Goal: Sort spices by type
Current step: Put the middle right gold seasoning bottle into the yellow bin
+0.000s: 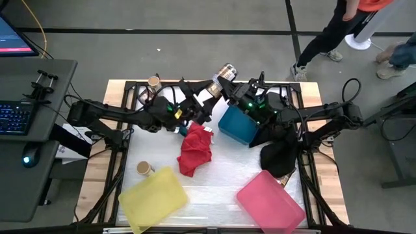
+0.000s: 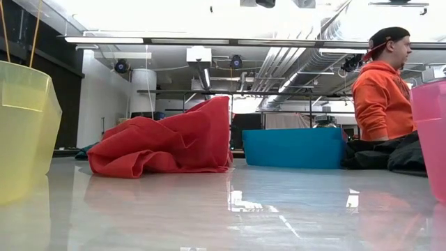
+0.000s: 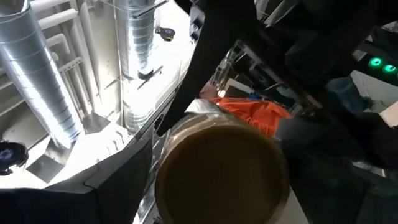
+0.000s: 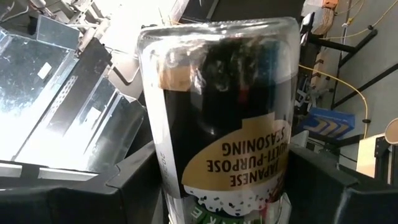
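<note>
Both arms are raised over the table's far middle, each shut on a spice jar. My left gripper [image 1: 198, 104] holds a jar [image 3: 217, 174] whose round tan end faces its wrist camera. My right gripper [image 1: 244, 92] holds a dark seasoning jar [image 4: 217, 106], its glass base [image 1: 227, 70] pointing up and away, above the blue tray [image 1: 239, 125]. A tan-lidded jar [image 1: 153, 82] stands at the far left of the table. Another jar [image 1: 144, 169] lies beside the yellow tray [image 1: 156, 195]. My left gripper has the jar between its two fingers [image 3: 118, 186], one on either side of the jar's wall [image 3: 163, 163]. The tan end faces back toward the wrist. The jar is lifted clear of the table. My right gripper pinches the seasoning jar's labelled side [image 4: 163, 180], near the end toward the wrist, between its two fingers [image 4: 127, 183]. The glass base [image 4: 217, 31] points away from the wrist and slants upward. The jar is lifted clear, above the blue tray.
A red cloth [image 1: 195, 148] lies crumpled at the table's middle and a black cloth [image 1: 279, 157] at the right. The pink tray [image 1: 270, 203] sits at the near right. A person [image 2: 382, 90] stands beyond the far right corner.
</note>
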Available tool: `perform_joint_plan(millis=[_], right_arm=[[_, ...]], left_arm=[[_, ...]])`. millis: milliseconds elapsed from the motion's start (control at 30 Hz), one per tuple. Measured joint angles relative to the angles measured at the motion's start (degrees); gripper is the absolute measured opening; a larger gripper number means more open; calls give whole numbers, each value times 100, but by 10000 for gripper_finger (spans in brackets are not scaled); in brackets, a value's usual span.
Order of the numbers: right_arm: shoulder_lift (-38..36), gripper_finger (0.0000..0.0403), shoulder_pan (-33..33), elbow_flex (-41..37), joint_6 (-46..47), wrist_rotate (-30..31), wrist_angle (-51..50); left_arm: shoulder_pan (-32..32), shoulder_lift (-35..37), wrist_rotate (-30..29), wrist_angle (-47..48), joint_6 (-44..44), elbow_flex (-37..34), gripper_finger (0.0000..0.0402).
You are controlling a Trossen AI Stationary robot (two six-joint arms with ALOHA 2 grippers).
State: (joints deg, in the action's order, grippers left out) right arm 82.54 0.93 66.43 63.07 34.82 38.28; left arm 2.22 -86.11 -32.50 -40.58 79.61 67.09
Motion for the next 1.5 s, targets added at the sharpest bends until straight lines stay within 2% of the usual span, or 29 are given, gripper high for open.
perform_joint_plan(millis=[300, 500, 667, 767, 1000, 1133, 1233, 1300, 1367, 1433, 1500], right_arm=[[0, 276, 0, -2, 4, -13, -11], [0, 280, -2, -7, 3, -8, -15], [0, 363, -2, -7, -9, -79, 28], [-32, 390, -58, -7, -142, -82, 14], [-512, 381, -267, -8, -796, -96, -184], [-948, 381, -390, 2, -1262, -86, -568], [-1329, 381, -406, 2, -1716, -82, -911], [-1615, 382, -404, 2, -1968, -82, -1165], [-1850, 382, -404, 2, -2146, -79, -1511], [-2063, 382, -406, 2, -2240, -78, -1940], [-2240, 383, -406, 2, -2303, -78, -2258]], left_arm=[[0, 2, 32, 81, 0, 0, 318], [0, 13, -77, 142, 17, 2, 249], [11, 0, -334, 59, -4, 2, 243], [21, -4, -677, 42, -4, 2, 243], [85, 13, -1690, 23, -222, 5, 243], [139, 67, -2571, 349, -566, -2, 243], [371, 325, -3155, 1390, -1468, -2, 243], [640, 568, -2957, 2667, -2650, -2, 243], [921, 859, -2180, 4077, -4386, -2, 243], [1105, 1147, -982, 5251, -6231, -2, 243], [1198, 1347, 20, 6235, -7601, 2, 243]])
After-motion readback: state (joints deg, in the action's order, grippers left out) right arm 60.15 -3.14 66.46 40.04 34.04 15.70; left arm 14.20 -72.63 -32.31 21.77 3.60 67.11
